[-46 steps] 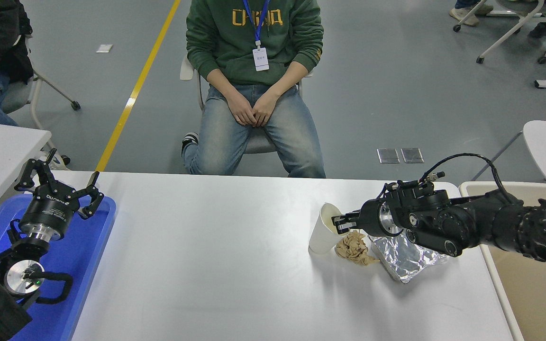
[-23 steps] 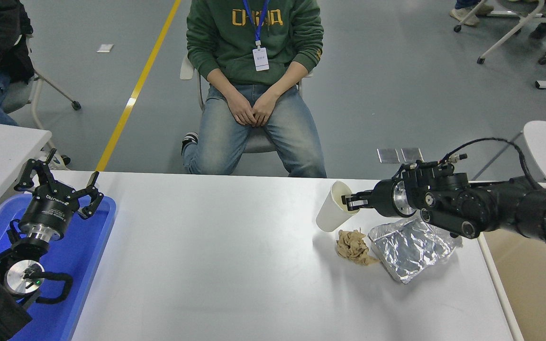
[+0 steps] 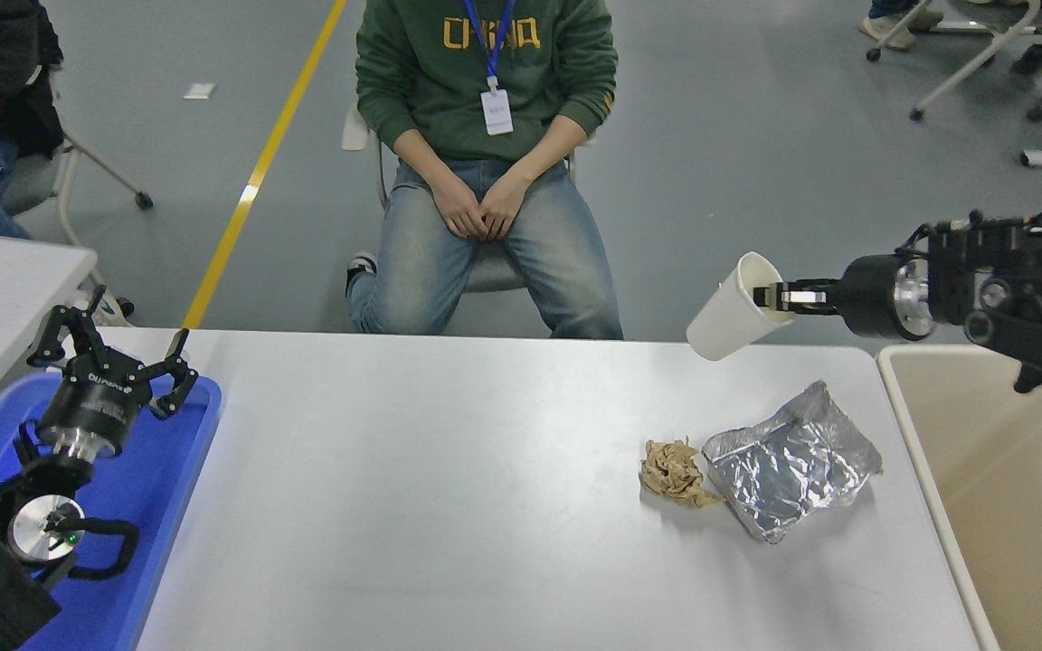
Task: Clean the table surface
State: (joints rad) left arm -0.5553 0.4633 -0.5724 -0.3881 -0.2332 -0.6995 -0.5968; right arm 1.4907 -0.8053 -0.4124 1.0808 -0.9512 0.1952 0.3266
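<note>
Above the far right corner of the wide white table (image 3: 449,506), my right claw (image 3: 770,296) pinches a tilted paper cup's (image 3: 732,309) rim in open air, my left claw (image 3: 114,357) spread over the blue tray (image 3: 159,506).

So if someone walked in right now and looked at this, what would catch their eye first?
Probably the white paper cup, tilted and held in the air by its rim in the right gripper, past the table surface's far right corner. Next, the leftover rubbish on the table's right side: a crumpled brown paper ball touching a crinkled foil bag. The left gripper is parked open above the blue tray at the lower left.
</note>
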